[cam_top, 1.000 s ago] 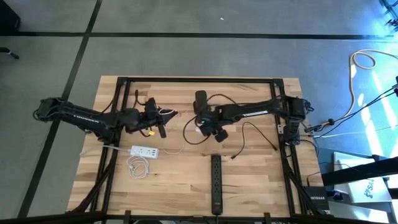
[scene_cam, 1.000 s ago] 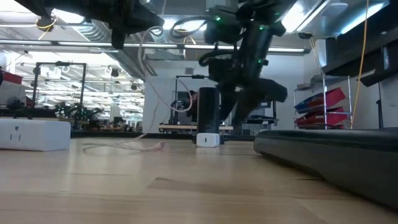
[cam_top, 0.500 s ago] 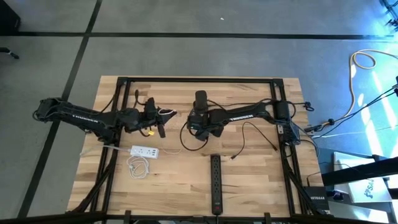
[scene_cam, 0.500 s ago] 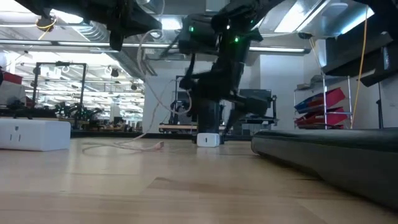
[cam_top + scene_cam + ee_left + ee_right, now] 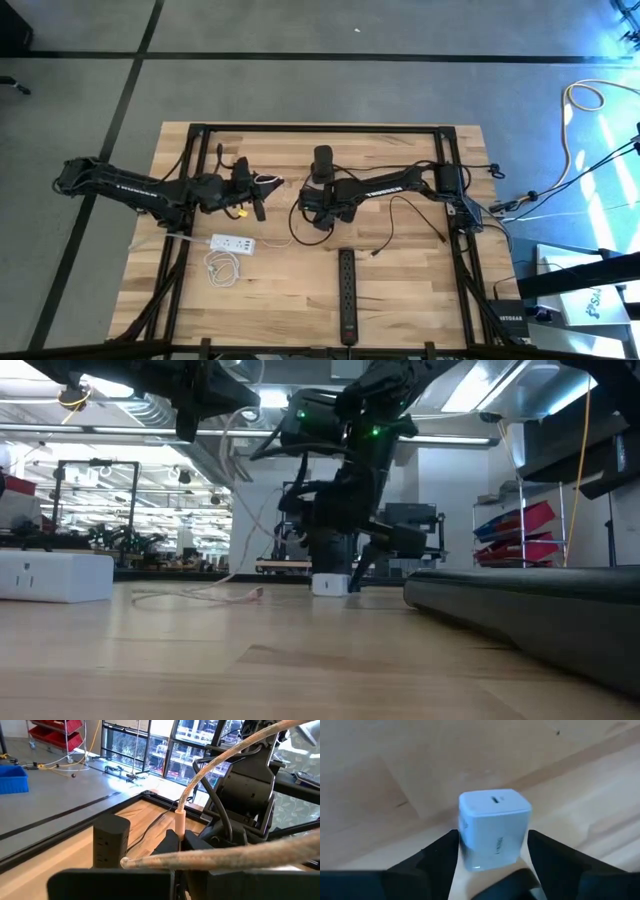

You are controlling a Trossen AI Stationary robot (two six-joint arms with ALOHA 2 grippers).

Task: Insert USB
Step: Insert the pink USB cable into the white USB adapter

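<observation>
Power strips on the table
A black power strip point(image 5: 347, 294) lies near the front edge; a white one point(image 5: 231, 243) toward the left

High view straight down over table point(image 5: 400, 300); low view level at tabletop; both share black power strip point(image 5: 347, 295).

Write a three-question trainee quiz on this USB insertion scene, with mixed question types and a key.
1. True or false: the white charger block sits between the right hand's two fingers.
2. What is held at the left hand? A) a beige braided cable B) the black power strip C) the white power strip
3. Fill in: the charger block's USB port is ______ (plugged or empty).

Key:
1. True. The block stands on the wooden table with a dark finger on either side.
2. A.
3. Empty. The slot shows no plug.
</observation>
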